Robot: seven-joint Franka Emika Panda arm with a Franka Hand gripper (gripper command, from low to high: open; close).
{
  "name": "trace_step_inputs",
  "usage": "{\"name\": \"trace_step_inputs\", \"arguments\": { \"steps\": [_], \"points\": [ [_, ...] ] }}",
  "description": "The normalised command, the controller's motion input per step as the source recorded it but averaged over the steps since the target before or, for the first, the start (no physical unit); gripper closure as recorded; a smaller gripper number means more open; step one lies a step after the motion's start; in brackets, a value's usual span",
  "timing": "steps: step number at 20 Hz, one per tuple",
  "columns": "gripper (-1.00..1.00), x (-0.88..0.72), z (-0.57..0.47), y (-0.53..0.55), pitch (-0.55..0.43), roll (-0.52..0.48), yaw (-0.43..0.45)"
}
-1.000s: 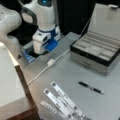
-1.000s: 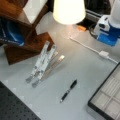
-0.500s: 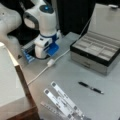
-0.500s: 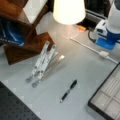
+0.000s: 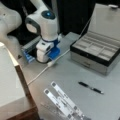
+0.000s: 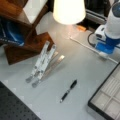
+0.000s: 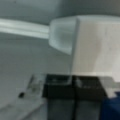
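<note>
A robot gripper (image 5: 47, 58) sits low on the grey tabletop (image 5: 75, 72), its pads together in the wrist view. A white cord switch (image 5: 50, 63) lies just in front of it, touching or nearly so

Just beside my gripper (image 5: 50, 60) lies a white cord switch (image 5: 50, 63), its blocky end filling the wrist view (image 7: 95, 45), flat on the grey table with its thin white cord (image 5: 37, 75) running off toward a front view's bottom left from it.
</note>
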Motion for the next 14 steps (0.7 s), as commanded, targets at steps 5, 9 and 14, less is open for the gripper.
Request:
{"name": "trace_step_inputs", "arguments": {
  "steps": [5,9,14],
  "points": [
    [1.00,-0.52,-0.32,-0.08,-0.408,0.057,0.035],
    [1.00,-0.52,-0.34,-0.03,-0.409,0.054,0.014],
    [1.00,-0.52,-0.33,-0.02,-0.395,0.042,-0.012]
  ]
}}
